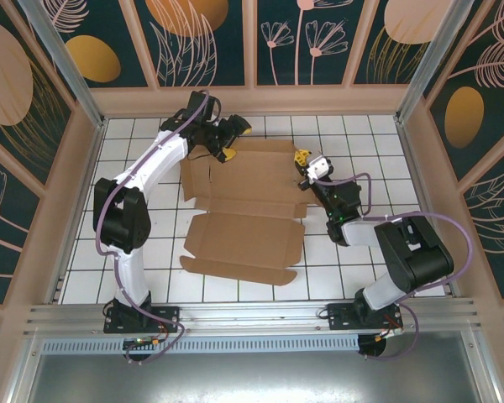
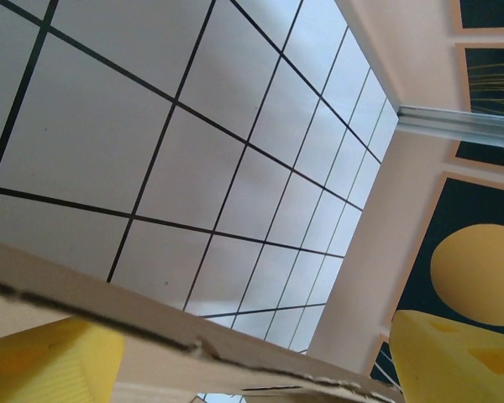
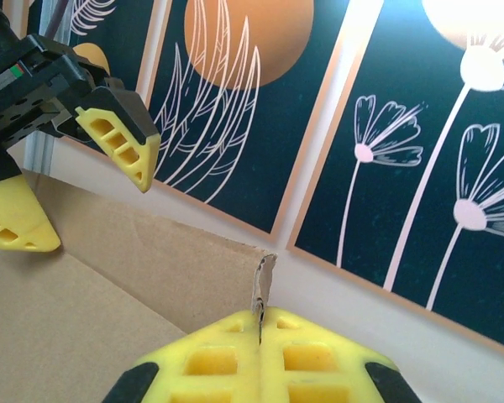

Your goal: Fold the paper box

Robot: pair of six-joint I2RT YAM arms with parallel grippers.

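Brown box (image 1: 244, 227) edge in right gripper (image 3: 260, 317)

Nothing to read here, not a letter or number: the paper box (image 1: 244, 227) is plain brown card, the wall panels (image 1: 206, 42) carry only drawn flowers, leaves and orange discs, and the bench (image 1: 353, 143) has just black grid lines

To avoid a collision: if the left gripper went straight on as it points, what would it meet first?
The paper box: its edge sits inside the open left gripper. Beyond it, probably the tiled table, though depth is unclear.
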